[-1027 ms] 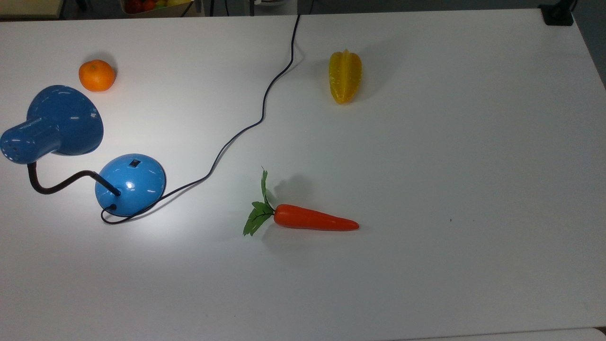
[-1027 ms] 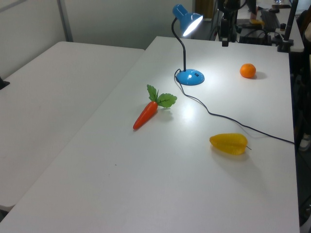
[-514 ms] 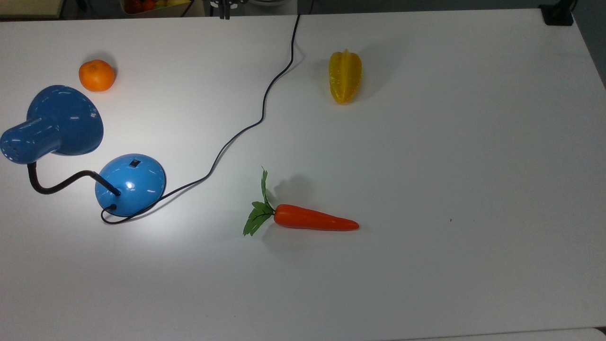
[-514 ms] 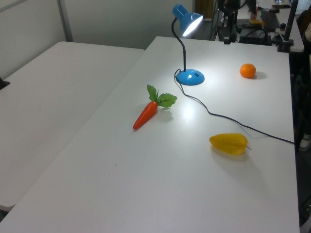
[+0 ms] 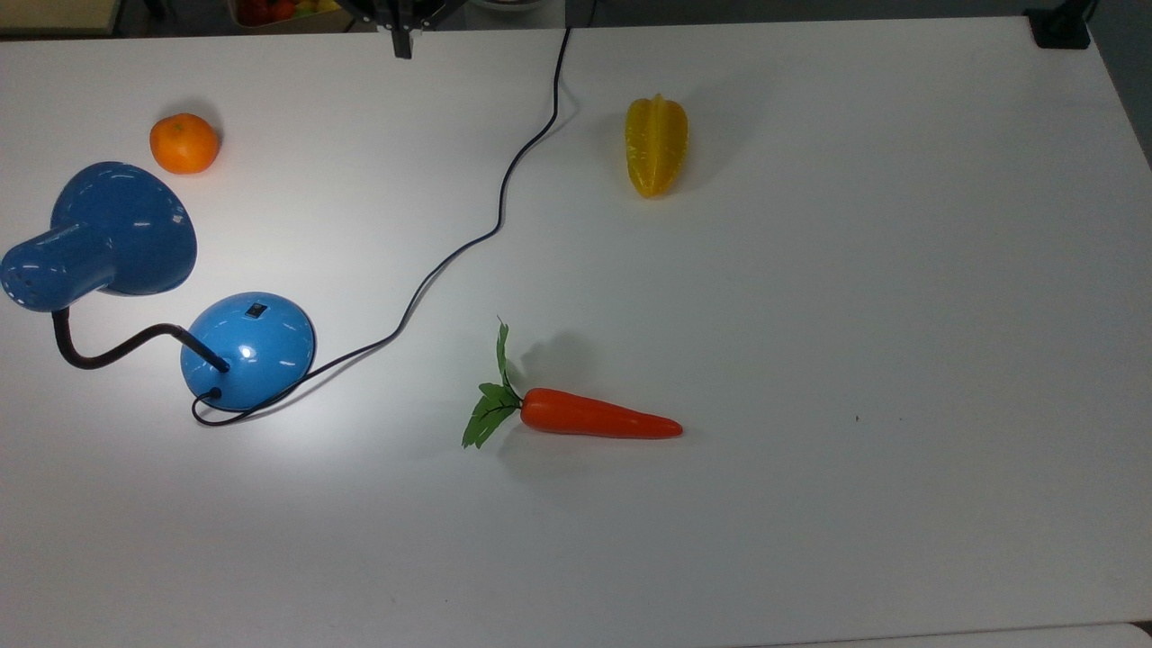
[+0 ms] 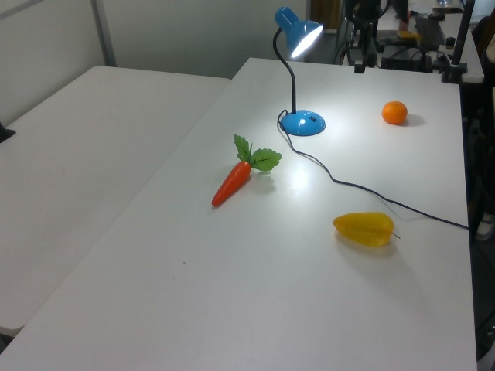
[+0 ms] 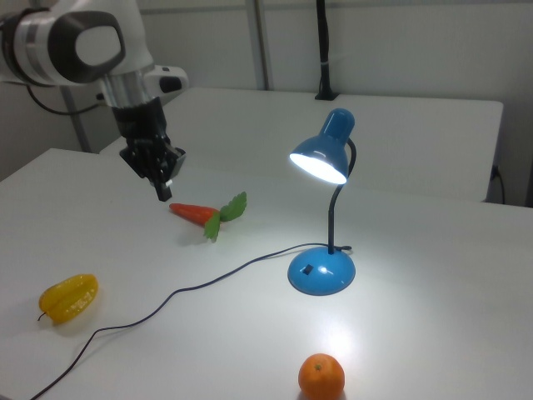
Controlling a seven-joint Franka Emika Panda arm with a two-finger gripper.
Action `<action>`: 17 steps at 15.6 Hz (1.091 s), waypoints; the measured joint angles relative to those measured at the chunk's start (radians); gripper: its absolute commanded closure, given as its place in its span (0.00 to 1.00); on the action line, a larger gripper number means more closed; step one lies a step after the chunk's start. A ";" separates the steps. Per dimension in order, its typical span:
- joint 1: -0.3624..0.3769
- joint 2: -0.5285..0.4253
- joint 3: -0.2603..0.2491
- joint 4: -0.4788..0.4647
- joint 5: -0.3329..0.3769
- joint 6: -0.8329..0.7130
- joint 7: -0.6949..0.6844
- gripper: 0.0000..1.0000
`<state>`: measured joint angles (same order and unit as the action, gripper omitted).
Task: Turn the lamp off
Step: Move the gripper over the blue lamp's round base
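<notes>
Your gripper (image 7: 161,190) has come in over the far edge of the white table (image 5: 900,270). A second ago it was out of the top view; now its dark tip (image 5: 401,45) reaches past the top view's upper edge and has slid towards the top view's left. It hangs above the tabletop, touching nothing. In the right view the fingers taper to one narrow tip, so they look pressed together with nothing between them.

The blue gooseneck desk lamp (image 5: 247,351) hasn't budged and is still lit: the shade (image 7: 323,158) glows and a bright pool lies on the table by its domed base. From the fingers, that base sits well away, down and towards the top view's left. The small black rocker switch (image 5: 256,310) sits on the side of the dome that faces your fingers.

The round orange fruit (image 5: 184,143) lies to the side of the straight line from fingers to switch. The black power cord (image 5: 468,243) trails off on the other side, and the yellow ridged starfruit (image 5: 656,146) and the orange plastic carrot with green leaves (image 5: 598,419) lie further off still.

So you are early in the approach, and nothing is pressed yet. Shut fingers suit a poke at the switch. The dome is smooth and curved, so I'd expect the tip to skid off or shove the base unless you come down squarely on the rocker.
</notes>
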<state>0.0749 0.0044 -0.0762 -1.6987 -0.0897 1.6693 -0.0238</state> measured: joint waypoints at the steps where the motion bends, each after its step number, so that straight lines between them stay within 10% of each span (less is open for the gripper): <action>1: -0.005 0.002 -0.012 -0.021 0.000 0.026 0.000 1.00; 17: -0.194 0.195 -0.063 -0.264 0.000 0.632 0.000 1.00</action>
<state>-0.1193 0.1989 -0.1388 -1.9630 -0.0892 2.3015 -0.0237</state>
